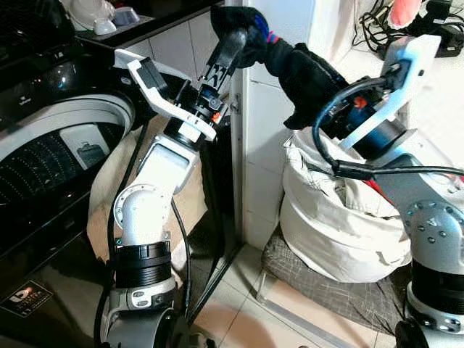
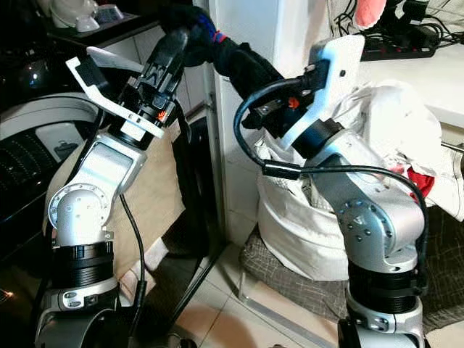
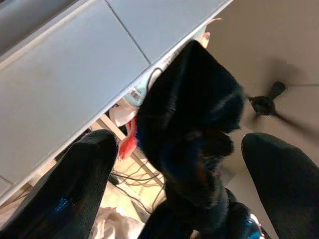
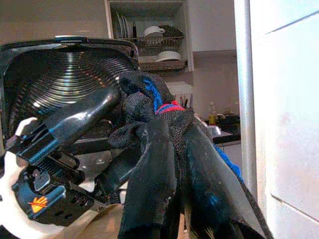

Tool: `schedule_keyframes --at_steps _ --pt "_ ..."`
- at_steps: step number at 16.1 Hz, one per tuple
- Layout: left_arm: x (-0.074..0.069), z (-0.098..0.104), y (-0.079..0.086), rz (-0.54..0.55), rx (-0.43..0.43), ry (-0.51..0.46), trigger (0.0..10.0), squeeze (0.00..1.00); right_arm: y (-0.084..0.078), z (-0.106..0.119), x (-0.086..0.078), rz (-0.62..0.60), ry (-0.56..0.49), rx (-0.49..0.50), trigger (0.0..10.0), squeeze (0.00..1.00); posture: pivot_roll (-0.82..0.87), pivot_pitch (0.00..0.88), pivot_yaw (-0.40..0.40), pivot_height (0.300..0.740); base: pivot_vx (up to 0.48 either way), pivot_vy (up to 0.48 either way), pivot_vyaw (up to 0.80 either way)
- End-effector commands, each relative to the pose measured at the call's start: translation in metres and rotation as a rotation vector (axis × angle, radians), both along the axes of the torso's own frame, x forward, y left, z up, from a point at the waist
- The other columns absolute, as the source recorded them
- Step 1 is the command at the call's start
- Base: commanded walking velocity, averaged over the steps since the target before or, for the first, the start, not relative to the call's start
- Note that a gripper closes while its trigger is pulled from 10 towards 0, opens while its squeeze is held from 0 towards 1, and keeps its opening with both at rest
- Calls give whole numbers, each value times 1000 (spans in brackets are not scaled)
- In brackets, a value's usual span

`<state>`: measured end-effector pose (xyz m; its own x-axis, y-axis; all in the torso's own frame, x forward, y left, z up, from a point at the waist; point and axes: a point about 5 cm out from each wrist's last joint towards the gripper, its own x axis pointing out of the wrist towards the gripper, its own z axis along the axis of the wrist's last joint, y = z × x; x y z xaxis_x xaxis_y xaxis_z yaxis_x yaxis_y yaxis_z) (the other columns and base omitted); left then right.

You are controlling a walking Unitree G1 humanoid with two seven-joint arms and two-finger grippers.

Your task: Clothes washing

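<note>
Nearest the head camera, at six o'clock, stand the robot's two silver arms, one rising on each side. Next in size is the single top-loading washing machine (image 1: 51, 145), at nine o'clock with its lid up and ribbed drum exposed. One white laundry bag (image 1: 341, 225) sits at four o'clock on a grey checked mat (image 1: 319, 286), with something red peeking from its far side. One dark garment (image 1: 290, 65), black with blue and red stitching, hangs in the air at twelve o'clock, held by the right gripper beside the white cabinet edge (image 1: 250, 145). The left gripper (image 1: 230, 47) is open around the garment's upper end, fingers spread wide with cloth bunched between them in the left wrist view, so it has no hold yet. The right gripper (image 4: 169, 149) is clenched on the garment's lower part, fingers wrapped in fabric. The step in hand looks like a handover, bag to machine. The next move probably calls for the left gripper to close, the right gripper to release, then the left arm to swing toward nine o'clock and drop the garment into the drum without snagging the rim.
</note>
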<state>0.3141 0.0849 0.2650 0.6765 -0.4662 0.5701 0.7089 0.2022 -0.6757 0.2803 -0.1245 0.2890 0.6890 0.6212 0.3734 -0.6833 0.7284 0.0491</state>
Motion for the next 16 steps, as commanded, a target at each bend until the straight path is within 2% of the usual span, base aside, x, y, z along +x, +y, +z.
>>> schedule_keyframes --at_steps 1,6,7,10,16 --pt "-10 3 -19 -79 -48 -8 10000 1000 6 6 1 17 -25 6 0 0 -99 0 76 740 0 0 0" --pt "-11 2 -22 -97 -31 -6 10000 1000 6 6 4 -6 -30 14 0 0 -100 0 77 740 0 0 0" --pt "-8 0 -23 -58 17 11 0 0 3 9 6 -28 -36 30 0 0 -101 0 80 740 0 0 0" --pt "-2 -1 -20 5 24 35 0 0 3 10 6 -24 -40 35 0 0 -102 0 82 740 0 0 0" --pt "0 4 -11 38 -57 25 0 0 4 5 2 9 -28 13 0 0 -103 0 82 740 0 0 0"
